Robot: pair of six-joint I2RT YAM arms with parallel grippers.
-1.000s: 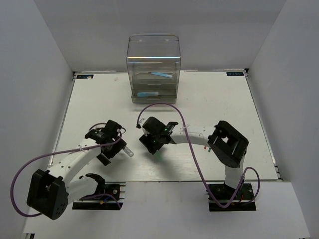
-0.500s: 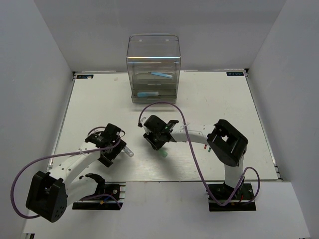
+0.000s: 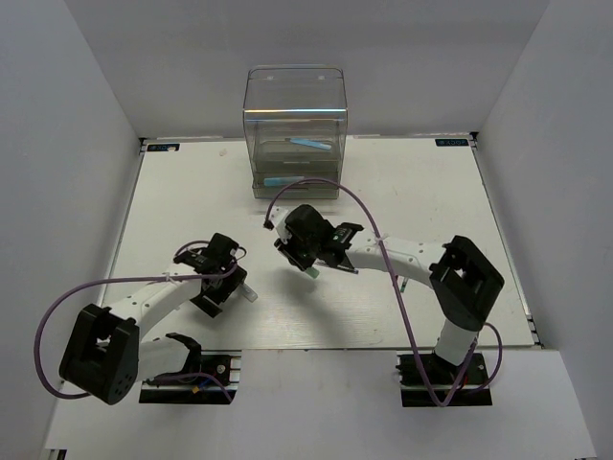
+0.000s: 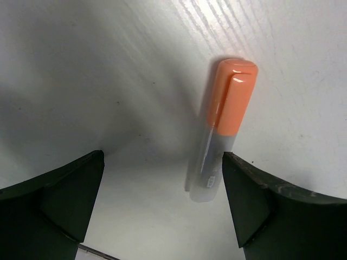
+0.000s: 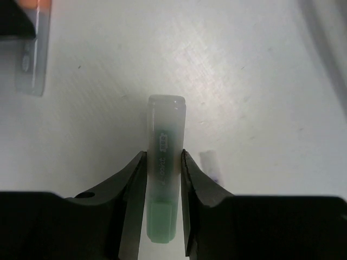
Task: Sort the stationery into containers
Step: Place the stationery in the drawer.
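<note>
One marker [image 5: 163, 122] in right claw [image 5: 164, 156], orange-capped marker [image 4: 219, 132] nearby

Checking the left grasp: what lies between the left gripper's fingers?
The orange-capped marker, lying on the table close to one finger; the left wrist view shows it.

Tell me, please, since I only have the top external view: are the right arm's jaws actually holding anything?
Observer: Yes. The right wrist view shows the right jaws shut on a green highlighter, with its translucent end pointing away from the wrist.
Operator: Thank you. Is the left arm gripping anything?
Observer: No. In the left wrist view the left jaws stand open, and an orange-capped marker lies flat on the table between them.
Operator: Is that marker centred between them?
Observer: No. It lies much nearer the jaw at the right of that view.
</note>
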